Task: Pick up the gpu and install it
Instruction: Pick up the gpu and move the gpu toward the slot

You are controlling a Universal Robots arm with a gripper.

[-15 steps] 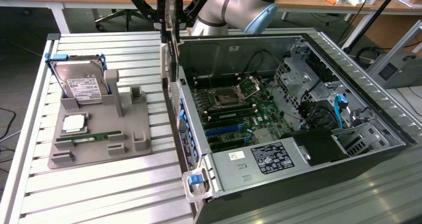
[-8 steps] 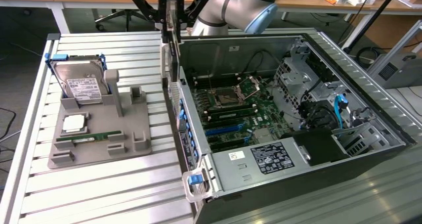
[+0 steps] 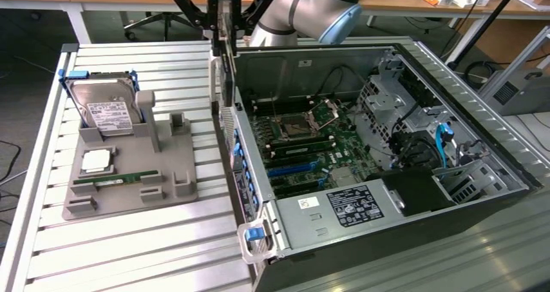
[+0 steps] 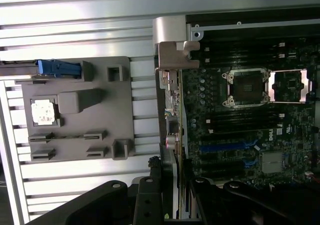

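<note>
Gpu [image 3: 221, 79]: hanging edge-on at upper centre, just above the open case [image 3: 284, 73].
End effector [image 3: 226, 33]: gripping the gpu, half-closed around it.

The table [image 3: 129, 253] is ribbed bare aluminium with a dull sheen, and the holder [image 3: 129, 156] on it is smooth matt grey plastic. The hard drive [image 3: 103, 105] has a shiny metal face with 1 white paper label. The gpu [image 4: 175, 115] ends in a bright silvery metal bracket [image 4: 172, 55]; the computer case [image 3: 284, 66] is plain grey sheet metal, and the gripper [image 3: 225, 37] is matt black.
</note>
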